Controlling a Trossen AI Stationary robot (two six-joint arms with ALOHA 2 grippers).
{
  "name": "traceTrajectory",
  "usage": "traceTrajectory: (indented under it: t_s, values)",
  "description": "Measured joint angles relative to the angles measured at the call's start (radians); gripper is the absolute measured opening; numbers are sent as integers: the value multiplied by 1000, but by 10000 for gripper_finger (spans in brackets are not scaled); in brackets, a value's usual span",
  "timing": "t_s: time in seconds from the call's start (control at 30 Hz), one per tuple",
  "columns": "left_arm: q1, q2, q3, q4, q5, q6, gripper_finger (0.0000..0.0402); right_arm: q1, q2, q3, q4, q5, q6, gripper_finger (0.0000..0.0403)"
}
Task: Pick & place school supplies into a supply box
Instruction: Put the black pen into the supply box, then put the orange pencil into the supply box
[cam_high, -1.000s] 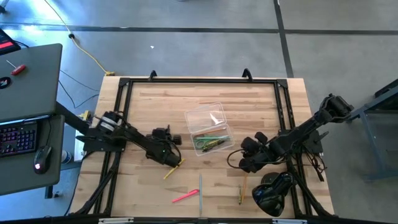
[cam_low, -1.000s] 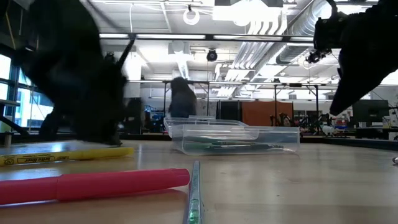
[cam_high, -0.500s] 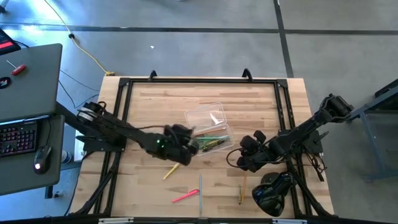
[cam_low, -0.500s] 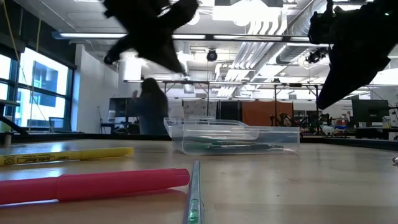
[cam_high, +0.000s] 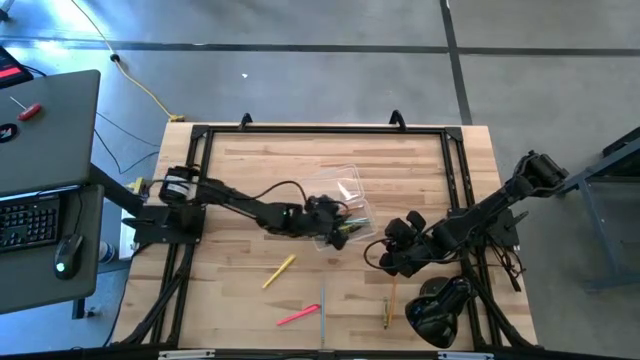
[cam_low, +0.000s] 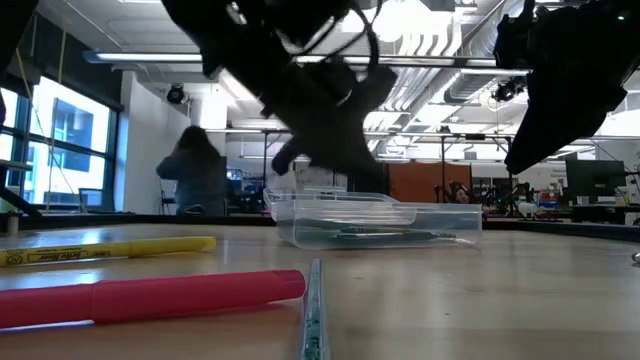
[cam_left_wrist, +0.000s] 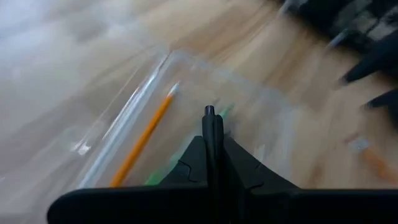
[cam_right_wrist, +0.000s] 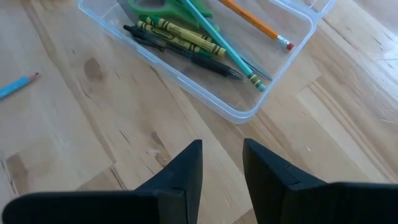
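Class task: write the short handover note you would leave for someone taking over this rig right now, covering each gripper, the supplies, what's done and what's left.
Left gripper: over the supply box, shut on a dark pen.
Right gripper: open, empty, waiting beside the box.
Done: green scissors, yellow crayon, teal pencil, orange pencil and a dark pen are in the box.
Left: release the held pen; then the yellow marker, pink marker, clear pen and pencil near the front edge, and a light blue pencil on the table.
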Motion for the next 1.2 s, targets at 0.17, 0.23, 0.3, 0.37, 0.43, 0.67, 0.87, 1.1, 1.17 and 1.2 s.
traceTrajectory:
  t_s: [0.17, 0.23, 0.3, 0.37, 0.43, 0.67, 0.87, 1.1, 1.17, 1.2]
  values:
    - [28, 58, -2, 70, 38, 0, 47, 0, 0, 0, 0, 8, -4, 94]
    - [31, 67, 6, 122, 47, 15, 55, 0, 0, 0, -1, 9, -5, 94]
    - [36, 67, 1, 125, 77, 73, 70, 0, 0, 0, -2, 9, -6, 94]
    - [40, 71, 1, 145, 99, 112, 91, 0, 0, 0, -1, 18, -7, 94]
    - [40, 68, 2, 160, 105, 130, 116, 0, 0, 0, 0, 41, -7, 94]
    - [40, 68, 1, 162, 62, 157, 186, -1, 0, 0, 6, 80, -8, 94]
    - [39, 60, 1, 185, 57, 183, 200, -1, 0, 0, 7, 39, -7, 94]
    - [39, -7, 1, 192, 132, 311, 184, -1, 0, 0, 10, -51, -175, 94]
    - [39, -38, 2, 172, 142, 342, 180, 0, 0, 0, 15, -90, -307, 94]
    - [39, -57, 2, 148, 142, 351, 179, 1, 0, 0, 19, -111, -373, 94]
